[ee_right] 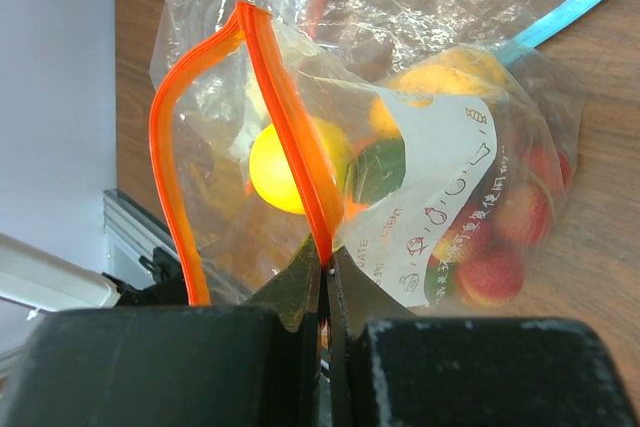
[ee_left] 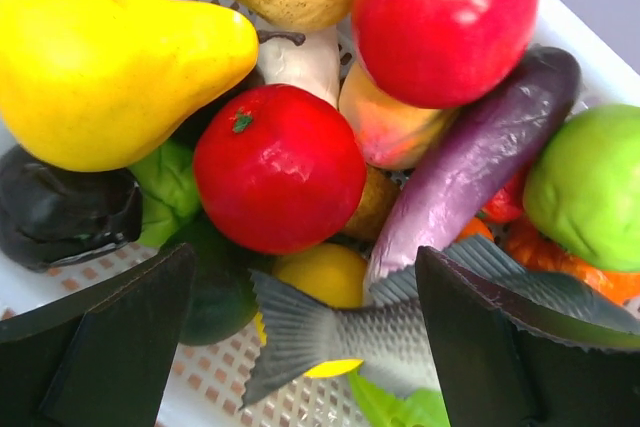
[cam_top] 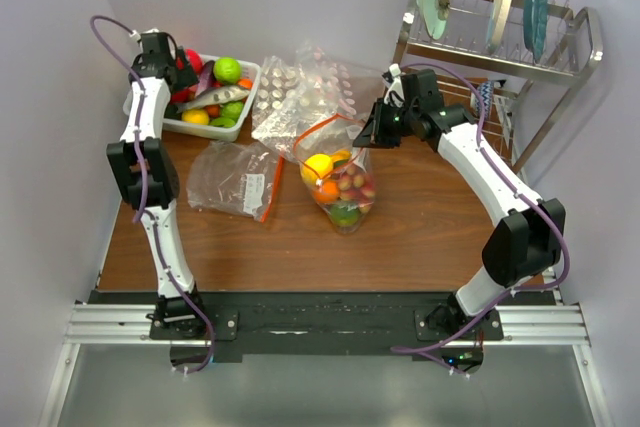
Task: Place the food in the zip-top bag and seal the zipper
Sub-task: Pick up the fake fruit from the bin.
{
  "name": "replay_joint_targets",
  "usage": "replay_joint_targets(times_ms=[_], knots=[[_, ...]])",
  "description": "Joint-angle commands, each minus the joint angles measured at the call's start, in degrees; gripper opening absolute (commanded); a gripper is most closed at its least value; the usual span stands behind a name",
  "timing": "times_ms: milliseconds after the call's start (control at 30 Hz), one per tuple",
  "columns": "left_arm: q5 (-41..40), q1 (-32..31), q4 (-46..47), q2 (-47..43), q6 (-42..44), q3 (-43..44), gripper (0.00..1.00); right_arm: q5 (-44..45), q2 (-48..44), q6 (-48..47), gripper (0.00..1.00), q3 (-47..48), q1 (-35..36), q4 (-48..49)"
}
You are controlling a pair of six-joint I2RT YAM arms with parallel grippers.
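The zip-top bag stands at the table's middle, holding a yellow lemon, an orange, a green fruit and red grapes. Its orange-red zipper gapes open in a loop. My right gripper is shut on one side of the zipper and holds it up; the lemon and grapes show through the plastic. My left gripper is open over the white basket; between its fingers lie a red apple, a lemon and a toy fish's tail.
The white basket at back left also holds a yellow pear, an eggplant and green fruit. A flat, empty bag lies left of the filled one. Crinkled clear bags lie behind. A dish rack stands at back right.
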Motion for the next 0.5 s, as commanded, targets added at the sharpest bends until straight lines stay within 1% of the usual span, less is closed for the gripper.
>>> replay_joint_targets(times_ms=[0, 167, 267, 467], knots=[[2.1, 1.4, 5.3, 1.7, -4.9, -0.2, 0.95, -1.9, -1.8, -0.9, 0.0, 0.2, -0.1, 1.3], [1.8, 1.8, 8.2, 3.9, -6.9, -0.3, 0.91, -1.5, -1.7, -1.3, 0.0, 0.6, -0.1, 0.8], [1.3, 1.8, 9.5, 4.7, -7.6, -0.5, 0.86, -1.4, -1.7, -1.5, 0.0, 0.6, -0.1, 0.8], [-0.5, 2.1, 10.2, 5.1, -9.1, -0.4, 0.86, -1.4, -1.6, -1.5, 0.0, 0.5, -0.1, 0.7]])
